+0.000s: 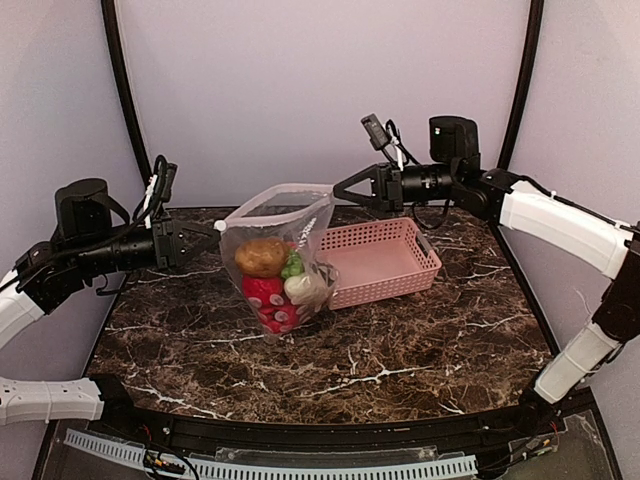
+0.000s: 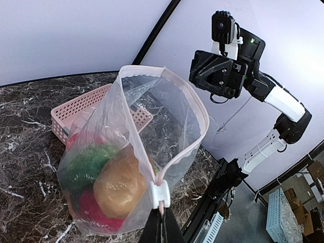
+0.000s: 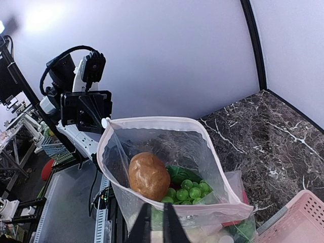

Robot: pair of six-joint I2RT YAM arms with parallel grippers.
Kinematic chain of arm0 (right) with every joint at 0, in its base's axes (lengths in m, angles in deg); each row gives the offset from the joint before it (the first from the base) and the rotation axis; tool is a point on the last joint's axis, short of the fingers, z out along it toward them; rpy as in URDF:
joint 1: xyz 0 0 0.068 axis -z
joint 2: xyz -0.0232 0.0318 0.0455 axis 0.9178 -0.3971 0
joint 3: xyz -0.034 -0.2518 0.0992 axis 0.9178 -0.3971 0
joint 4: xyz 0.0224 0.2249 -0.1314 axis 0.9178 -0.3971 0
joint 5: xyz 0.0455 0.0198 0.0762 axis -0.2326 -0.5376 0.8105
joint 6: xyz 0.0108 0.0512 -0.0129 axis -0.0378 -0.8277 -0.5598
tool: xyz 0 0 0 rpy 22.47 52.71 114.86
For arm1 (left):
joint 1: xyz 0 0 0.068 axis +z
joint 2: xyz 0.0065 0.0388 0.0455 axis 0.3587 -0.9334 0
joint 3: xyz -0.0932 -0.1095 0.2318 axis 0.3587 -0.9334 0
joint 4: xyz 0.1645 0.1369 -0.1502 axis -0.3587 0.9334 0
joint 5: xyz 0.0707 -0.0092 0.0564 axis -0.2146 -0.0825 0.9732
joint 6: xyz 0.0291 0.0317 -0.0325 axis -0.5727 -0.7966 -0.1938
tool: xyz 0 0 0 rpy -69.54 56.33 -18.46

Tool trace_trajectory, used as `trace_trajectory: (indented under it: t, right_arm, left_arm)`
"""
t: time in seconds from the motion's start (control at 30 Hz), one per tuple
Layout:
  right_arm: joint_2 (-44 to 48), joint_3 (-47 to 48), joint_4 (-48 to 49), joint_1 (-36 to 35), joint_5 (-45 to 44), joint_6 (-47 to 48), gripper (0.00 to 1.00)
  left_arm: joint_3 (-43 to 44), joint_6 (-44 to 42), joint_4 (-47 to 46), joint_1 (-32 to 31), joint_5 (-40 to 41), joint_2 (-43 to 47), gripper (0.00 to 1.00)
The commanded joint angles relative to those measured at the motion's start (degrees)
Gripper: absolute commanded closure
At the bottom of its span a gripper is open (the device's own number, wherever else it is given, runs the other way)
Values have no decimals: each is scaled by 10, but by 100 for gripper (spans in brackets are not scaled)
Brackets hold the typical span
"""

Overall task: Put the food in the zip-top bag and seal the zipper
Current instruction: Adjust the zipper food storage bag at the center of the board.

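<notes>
The zip-top bag (image 1: 272,212) hangs upright between both grippers with its mouth open. Inside lies the food: a brown round piece (image 1: 262,256), a red dotted piece (image 1: 268,300), a cream piece (image 1: 305,288) and green bits (image 1: 292,265). My left gripper (image 1: 212,228) is shut on the zipper end just behind the white slider (image 2: 159,195), its fingers (image 2: 152,230) pinching the pink strip. My right gripper (image 1: 337,188) is shut on the opposite side of the mouth; its fingers (image 3: 144,228) clamp the near rim. The right wrist view looks down onto the brown piece (image 3: 148,176) and green grapes (image 3: 190,190).
A pink slotted basket (image 1: 400,285) stands right behind the bag on the dark marble table (image 1: 400,350). Black frame posts rise at the back corners, and a black rail runs along the near edge.
</notes>
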Motion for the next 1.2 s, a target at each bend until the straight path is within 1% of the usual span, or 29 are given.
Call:
trace_trajectory:
  t: [0.0,0.1,0.17,0.23,0.33,0.43,0.57,0.87,0.93,1.0,1.07,1.17]
  right_arm:
    - [0,-26,-7,-11,-37,11,73]
    - [-7,-34,7,-11,-53,13,40]
    - [-13,-35,13,-10,-67,6,24]
    - [-15,-36,31,-7,-61,-14,18]
    - [-6,-53,85,-4,-57,-42,10]
    - [-7,-53,94,0,-57,-41,2]
    - [-33,-38,92,8,-37,-32,1]
    - [-92,17,77,11,53,2,2]
    - [-101,26,78,11,78,2,6]
    - [-108,31,80,9,96,1,13]
    - [-111,33,82,5,108,0,20]
    - [-118,33,81,0,114,-3,27]
  left_arm:
    - [17,12,-30,2,-19,9,99]
    - [17,12,-29,3,-20,10,99]
    - [15,12,-25,3,-17,13,99]
    - [14,13,-20,3,-14,17,99]
    - [11,14,-13,3,-10,25,99]
    - [4,18,-16,3,-8,30,99]
    - [-1,21,-20,3,-14,29,99]
    - [0,22,-21,3,-19,22,99]
    - [0,22,-20,3,-17,23,99]
    - [-2,23,-19,4,-15,23,99]
    - [-3,24,-19,3,-12,23,99]
    - [-6,26,-21,4,-10,23,99]
